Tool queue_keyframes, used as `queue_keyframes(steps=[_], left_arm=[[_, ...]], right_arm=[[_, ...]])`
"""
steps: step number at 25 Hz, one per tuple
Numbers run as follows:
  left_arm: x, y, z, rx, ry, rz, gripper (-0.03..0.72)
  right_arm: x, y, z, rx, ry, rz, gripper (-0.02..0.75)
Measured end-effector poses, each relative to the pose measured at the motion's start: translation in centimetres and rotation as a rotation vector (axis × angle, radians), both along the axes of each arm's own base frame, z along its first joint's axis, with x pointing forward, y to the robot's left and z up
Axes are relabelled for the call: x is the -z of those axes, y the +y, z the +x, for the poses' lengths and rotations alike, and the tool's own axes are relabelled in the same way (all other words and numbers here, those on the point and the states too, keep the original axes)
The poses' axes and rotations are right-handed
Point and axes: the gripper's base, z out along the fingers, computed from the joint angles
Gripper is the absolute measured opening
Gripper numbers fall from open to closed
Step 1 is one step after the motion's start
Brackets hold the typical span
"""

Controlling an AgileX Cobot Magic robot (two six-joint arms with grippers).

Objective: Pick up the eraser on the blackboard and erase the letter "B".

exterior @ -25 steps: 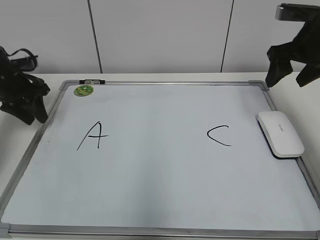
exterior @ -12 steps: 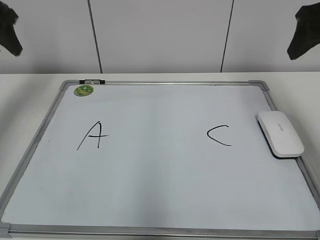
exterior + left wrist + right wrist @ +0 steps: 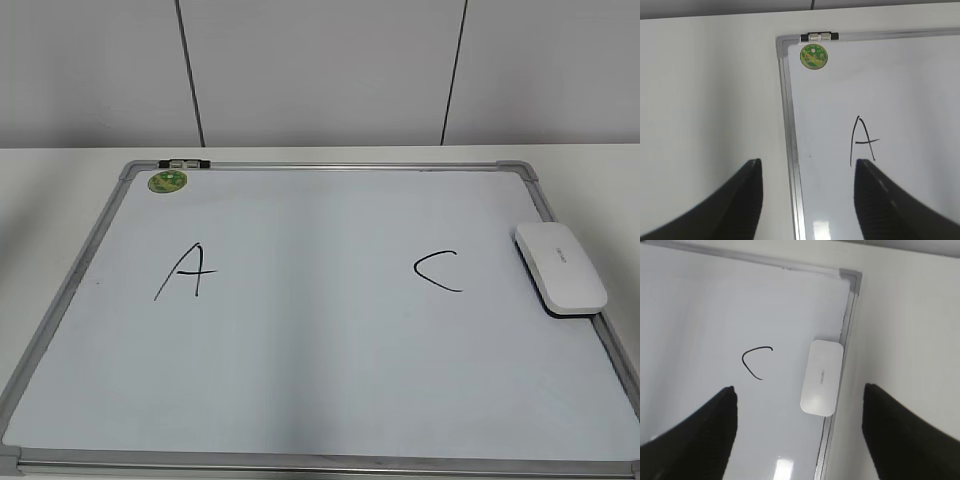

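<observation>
Eraser [image 3: 561, 267] is seen lying on the blackboard [image 3: 320, 400] at its three o'clock edge, no "B" is seen between the "A" [image 3: 187, 271] and "C" [image 3: 439, 270], and, both grippers' jaws being spread apart and empty, nothing further is judged necessary.

left fingers [image 3: 740, 200]: matte black, broad, tapered | right fingers [image 3: 700, 430]: matte black, curved

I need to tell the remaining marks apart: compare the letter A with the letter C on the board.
The A sits on the left of the blackboard, below the green sticker; the C sits on the right, beside the eraser. The A has straight strokes; the C is one open curve. Both are black marker.
</observation>
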Motion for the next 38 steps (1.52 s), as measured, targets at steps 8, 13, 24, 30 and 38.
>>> queue_keyframes(steps=[8,13,24,30,38], left_arm=[[0.1,-0.3,-9.6,-0.001,-0.046,-0.003,0.421],[2.0,-0.6,-14.5,0.003,-0.052,-0.022,0.421],[8.3,-0.9,-22.6,0.003,-0.066,-0.021,0.421],[12.7,-0.8,-24.0,-0.008,-0.027,-0.007,0.421],[15.0,-0.2,-24.0,-0.038,-0.071,0.044,0.421]], right_arm=[[-2.1,-0.1,-8.2,-0.002,-0.126,0.003,0.594],[-0.7,-0.1,-13.4,0.007,-0.164,0.012,0.594],[7.2,-0.4,-20.6,0.043,-0.14,0.021,0.594],[11.7,-1.0,-21.4,0.1,-0.102,-0.015,0.594],[14.9,-1.6,-21.1,0.158,-0.09,-0.059,0.594]])
